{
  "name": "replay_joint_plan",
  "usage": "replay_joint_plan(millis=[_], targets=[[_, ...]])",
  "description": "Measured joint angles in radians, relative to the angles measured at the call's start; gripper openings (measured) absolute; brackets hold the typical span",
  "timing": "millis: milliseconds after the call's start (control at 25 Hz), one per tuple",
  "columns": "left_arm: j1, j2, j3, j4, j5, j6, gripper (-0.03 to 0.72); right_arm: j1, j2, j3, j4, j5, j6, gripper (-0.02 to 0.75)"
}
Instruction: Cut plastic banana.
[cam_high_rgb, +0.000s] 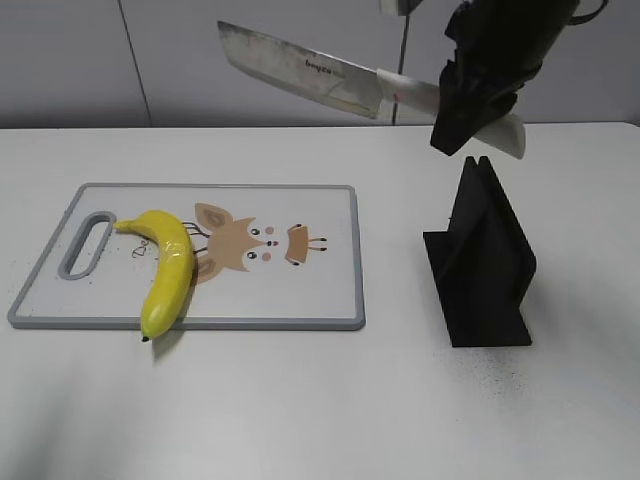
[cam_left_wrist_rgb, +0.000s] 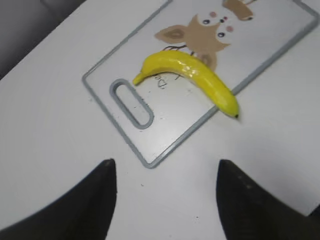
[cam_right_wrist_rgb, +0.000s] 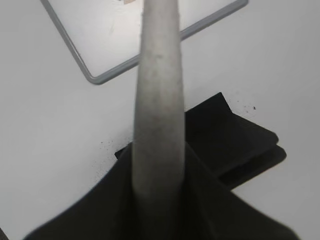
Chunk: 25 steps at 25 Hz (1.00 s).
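The right gripper (cam_high_rgb: 478, 100) clamped a cleaver (cam_high_rgb: 300, 68) high above the bench (cam_high_rgb: 560, 420). The plastic banana (cam_high_rgb: 167, 272) lay across the cutting board's (cam_high_rgb: 300, 300) near-left edge. The left gripper (cam_left_wrist_rgb: 165, 200) hovered open. The blade probably needed squaring above the banana's middle first.

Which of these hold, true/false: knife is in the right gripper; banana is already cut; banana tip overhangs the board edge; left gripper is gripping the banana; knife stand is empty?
1. The right gripper holds the knife: true.
2. The plastic banana is cut: false, it is whole.
3. Its tip hangs over the cutting board edge: true.
4. The left gripper grips the banana: false, it is open, off the board.
5. The black knife stand is empty: true.
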Motion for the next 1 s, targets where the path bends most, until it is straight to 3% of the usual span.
replay_joint_plan(millis=[160,320,480,680,1000], targets=[[0.000,0.158,-0.122,-0.094,0.063,0.170,0.600,0.001,0.030,-0.012,0.077,0.000,-0.058,0.178],[0.000,0.289,-0.189,-0.257,0.070,0.368,0.594,0.024,0.073,-0.013,0.103,-0.001,-0.110,0.178],[0.000,0.370,-0.221,-0.315,0.033,0.523,0.592,0.068,0.115,-0.037,0.106,-0.001,-0.154,0.178],[0.000,0.445,-0.249,-0.380,0.013,0.640,0.592,0.141,0.201,-0.124,0.108,-0.001,-0.202,0.178],[0.000,0.564,-0.297,-0.368,-0.015,0.669,0.592,0.217,0.311,-0.247,0.141,-0.003,-0.274,0.178]])
